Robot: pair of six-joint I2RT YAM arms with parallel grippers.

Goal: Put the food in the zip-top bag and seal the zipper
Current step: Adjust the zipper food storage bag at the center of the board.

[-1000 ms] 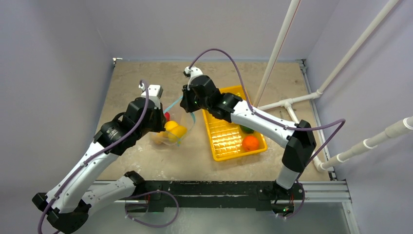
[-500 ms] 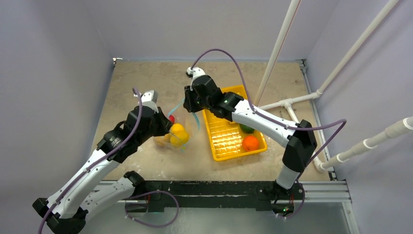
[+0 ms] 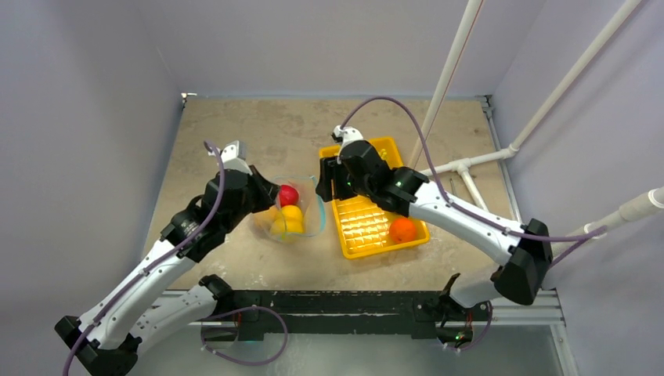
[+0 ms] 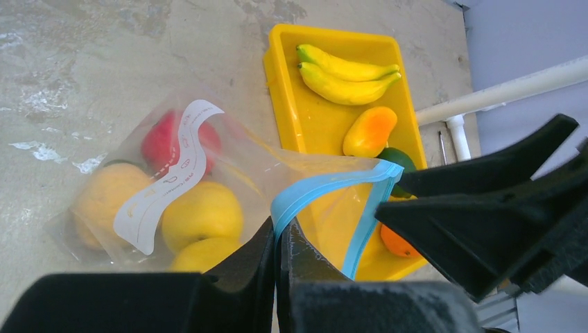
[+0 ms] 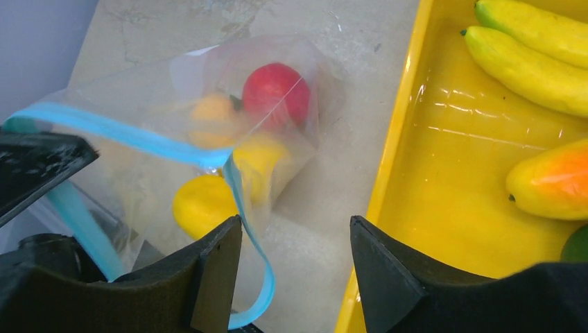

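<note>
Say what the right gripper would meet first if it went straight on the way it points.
Probably the bare table between bag and tray, seen in the gap of the open right gripper. The zipper loops close beside it and might brush first; depth is unclear.

Overhead; wrist cams close, sharing bag (image 5: 173,159)

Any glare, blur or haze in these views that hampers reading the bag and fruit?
Top external: sharp, with bright glare on the yellow tray. Left wrist: the left tool looms dark and soft at the lens; the clear zip-top bag hazes the fruit inside. Right wrist: white streaks glint on the tray.
</note>
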